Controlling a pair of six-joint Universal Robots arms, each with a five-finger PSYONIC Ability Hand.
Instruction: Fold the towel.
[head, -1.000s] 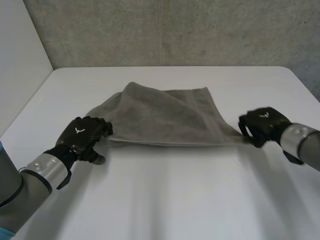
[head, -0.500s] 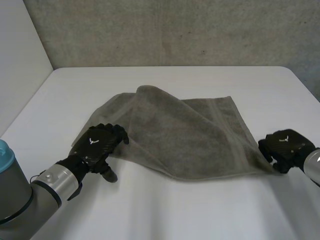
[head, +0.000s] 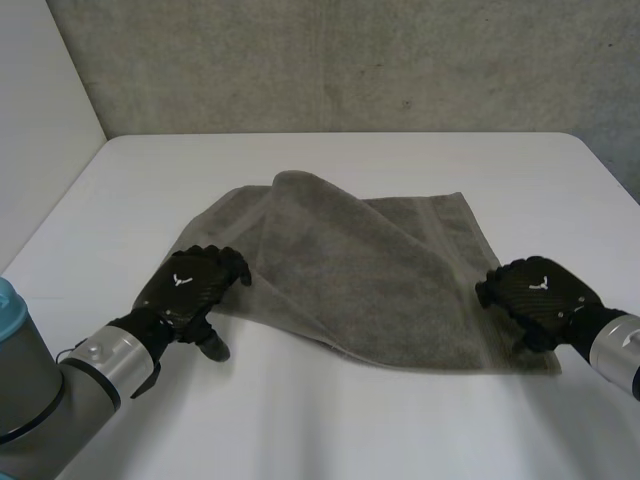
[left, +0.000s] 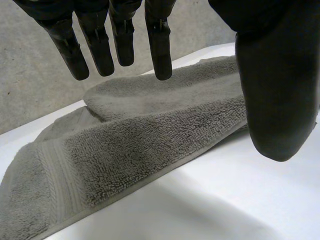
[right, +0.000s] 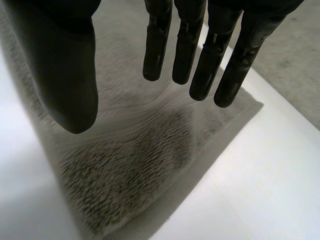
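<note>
— What stands behind it all?
— A rough grey concrete wall (head: 350, 60) along the table's far edge, and a plain white panel (head: 40, 120) by its left edge.
— And the table (head: 350, 430)?
— White and matte, with rounded far corners. Its near part is bare.
— Where is the towel (head: 370, 270)?
— Across the middle of the table, grey terry, lying loosely doubled. A rounded fold humps up towards its far left, and its banded hem runs out to the right.
— The left hand (head: 190, 285)?
— At the towel's left edge, wide open. In the left wrist view its fingers (left: 159, 45) hang straight above the cloth, with the thumb well apart from them. It grips nothing. I cannot tell whether a fingertip touches the pile.
— The right hand (head: 540, 295)?
— Over the towel's near right corner, also spread. In the right wrist view its fingers (right: 200, 60) are straight, the thumb stands off to one side, and the cloth lies flat below them, unpinched.
</note>
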